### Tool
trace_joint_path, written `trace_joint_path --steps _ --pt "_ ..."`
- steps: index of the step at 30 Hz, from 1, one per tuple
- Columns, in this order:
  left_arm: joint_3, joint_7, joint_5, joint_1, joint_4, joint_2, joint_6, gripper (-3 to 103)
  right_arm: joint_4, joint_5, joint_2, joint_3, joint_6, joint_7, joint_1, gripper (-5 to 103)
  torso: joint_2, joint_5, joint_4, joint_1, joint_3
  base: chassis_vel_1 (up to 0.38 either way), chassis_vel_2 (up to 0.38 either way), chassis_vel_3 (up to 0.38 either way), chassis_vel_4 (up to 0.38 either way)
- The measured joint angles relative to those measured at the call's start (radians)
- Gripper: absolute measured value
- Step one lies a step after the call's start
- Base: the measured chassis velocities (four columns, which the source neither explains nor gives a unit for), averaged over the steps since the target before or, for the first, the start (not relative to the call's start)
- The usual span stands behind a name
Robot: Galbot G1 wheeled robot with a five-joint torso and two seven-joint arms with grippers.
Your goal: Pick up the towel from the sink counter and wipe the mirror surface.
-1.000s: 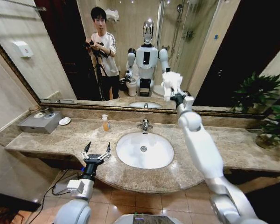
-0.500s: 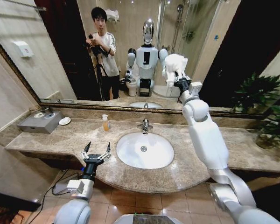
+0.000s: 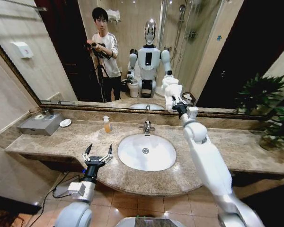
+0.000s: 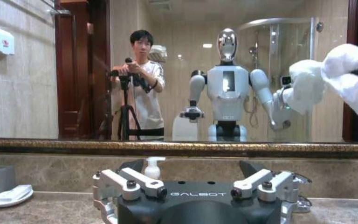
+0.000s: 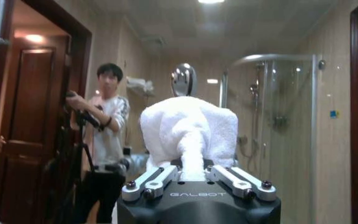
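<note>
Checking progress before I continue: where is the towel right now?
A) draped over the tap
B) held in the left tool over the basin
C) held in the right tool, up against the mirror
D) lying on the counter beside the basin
C: the right tool grips the towel against the mirror.

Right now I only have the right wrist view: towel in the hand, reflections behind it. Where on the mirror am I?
Observer: Low. In the head view, the towel in the right hand sits just above the bottom frame of the mirror, right of the tap.
Operator: Is it on the glass?
Observer: In the left wrist view the towel and its reflection nearly meet, but I cannot confirm contact.
Operator: And the left hand?
Observer: The left hand is open, over the front edge of the sink counter, left of the basin.
</note>
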Motion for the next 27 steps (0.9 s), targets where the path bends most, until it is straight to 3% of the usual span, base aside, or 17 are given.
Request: trace_joint_path --steps 16,27 --pt "0.0 0.0 0.0 0.0 0.0 0.0 0.0 100 0.063 -0.049 0.04 -0.016 -0.022 -0.007 -0.007 13 0.0 0.0001 0.0 0.0 0.0 0.002 0.003 -0.004 -0.003" --pt "0.0 0.0 0.0 0.0 0.0 0.0 0.0 100 0.077 -0.053 0.041 -0.015 -0.025 -0.004 -0.027 13 0.0 -0.0003 0.0004 0.0 0.0 0.122 0.121 -0.119 -0.11"
